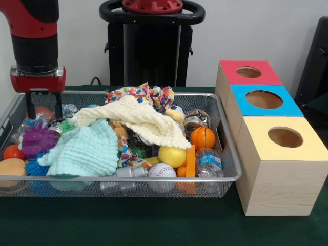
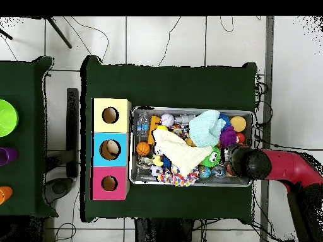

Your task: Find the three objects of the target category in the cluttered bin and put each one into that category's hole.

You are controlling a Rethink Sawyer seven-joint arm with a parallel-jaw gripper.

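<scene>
The two dark fingers (image 1: 32, 105) are hanging parted and holding nothing, their tips dipping just inside the cluttered bin (image 1: 154, 180) at its far corner in the front view, the one farthest from the boxes. The gripper (image 1: 43, 106) is hovering over a crinkly clear bottle (image 1: 68, 109) that is lying just beside the fingers, next to a purple spiky toy (image 1: 37, 141) and a red ball (image 1: 41, 113).

A second bottle (image 1: 209, 163), its blue label showing, is lying in the bin's opposite near corner, beside the orange basketball (image 1: 203, 137) and close to the yellow-topped box (image 1: 279, 166). I cannot pick out a third; it may be hiding under the cream cloth (image 1: 138, 119) or the mint cloth (image 1: 82, 151).

To do this grab well, the arm should be centring the spread fingers across the nearer bottle's narrow width, sinking low enough to clear the neighbouring toys, and squeezing gently, since thin plastic is likely to buckle and slip. Which hole takes bottles is not shown.
</scene>
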